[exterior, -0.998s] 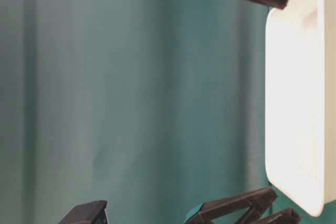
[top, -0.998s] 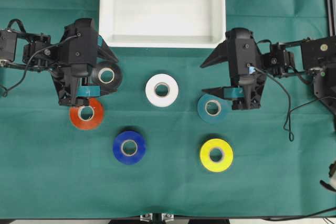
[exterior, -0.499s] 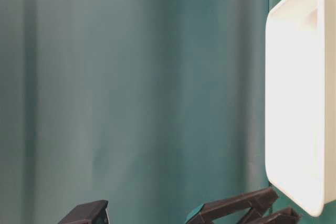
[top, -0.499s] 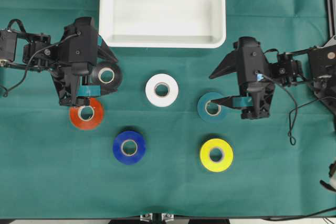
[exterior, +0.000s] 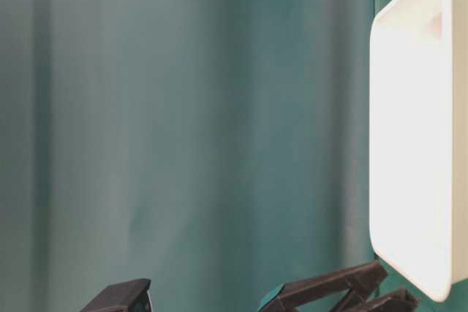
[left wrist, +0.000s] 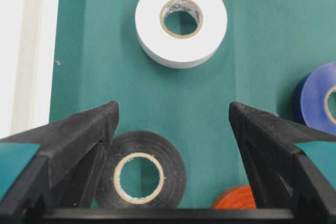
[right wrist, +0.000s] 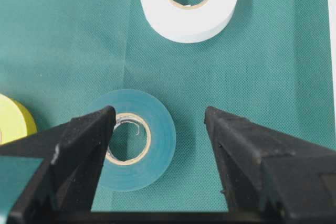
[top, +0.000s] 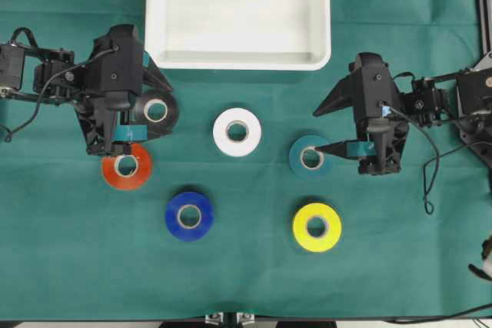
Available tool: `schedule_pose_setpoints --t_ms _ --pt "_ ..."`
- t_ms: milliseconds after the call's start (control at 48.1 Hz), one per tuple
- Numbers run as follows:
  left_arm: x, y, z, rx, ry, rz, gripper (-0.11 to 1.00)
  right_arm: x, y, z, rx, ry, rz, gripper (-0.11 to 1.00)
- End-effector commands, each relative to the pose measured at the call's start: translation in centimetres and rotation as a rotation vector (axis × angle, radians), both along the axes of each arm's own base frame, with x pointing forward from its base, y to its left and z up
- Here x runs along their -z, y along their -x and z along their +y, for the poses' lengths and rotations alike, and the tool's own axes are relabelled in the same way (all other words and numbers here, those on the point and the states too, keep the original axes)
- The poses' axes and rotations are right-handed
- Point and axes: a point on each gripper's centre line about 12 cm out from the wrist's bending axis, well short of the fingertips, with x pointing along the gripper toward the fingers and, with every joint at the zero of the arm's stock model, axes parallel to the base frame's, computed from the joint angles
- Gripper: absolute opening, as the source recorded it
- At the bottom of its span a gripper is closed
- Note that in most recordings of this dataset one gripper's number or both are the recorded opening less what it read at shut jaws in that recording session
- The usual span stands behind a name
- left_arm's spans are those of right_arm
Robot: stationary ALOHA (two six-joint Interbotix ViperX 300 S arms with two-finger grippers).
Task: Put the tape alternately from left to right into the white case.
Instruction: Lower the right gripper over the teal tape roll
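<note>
The white case (top: 238,61) sits at the top centre, with nothing in it. Six rolls of tape lie flat on the green cloth: black (top: 174,110), white (top: 223,137), teal (top: 300,164), orange-red (top: 127,182), blue (top: 175,220) and yellow (top: 317,244). My left gripper (top: 165,110) is open above the black roll (left wrist: 168,182), with its fingers well clear of it. My right gripper (top: 317,131) is open, with one finger over the teal roll (right wrist: 160,148) and the rest of its gap over bare cloth.
The white roll (left wrist: 181,51) lies ahead of both grippers, between them. The case rim (left wrist: 31,51) runs along the left gripper's side. The table-level view shows the case (exterior: 409,144) and the left gripper's fingers (exterior: 329,285). Cables trail at the right edge (top: 427,182).
My right gripper has drawn back to the right and slightly down, away from the case corner, and left the table-level view. The left arm and all rolls have stayed put.
</note>
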Motion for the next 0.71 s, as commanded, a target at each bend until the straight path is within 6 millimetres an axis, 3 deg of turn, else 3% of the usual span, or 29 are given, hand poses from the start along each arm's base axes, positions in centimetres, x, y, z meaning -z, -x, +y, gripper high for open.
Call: schedule_pose_setpoints --t_ms 0,686 --pt "-1.0 -0.4 0.0 -0.002 0.002 -0.032 0.83 0.1 -0.3 0.2 -0.004 -0.001 0.0 0.8" --pt "-0.7 -0.5 0.1 -0.003 0.001 -0.023 0.83 4.9 -1.9 0.1 0.005 0.017 0.157 0.8"
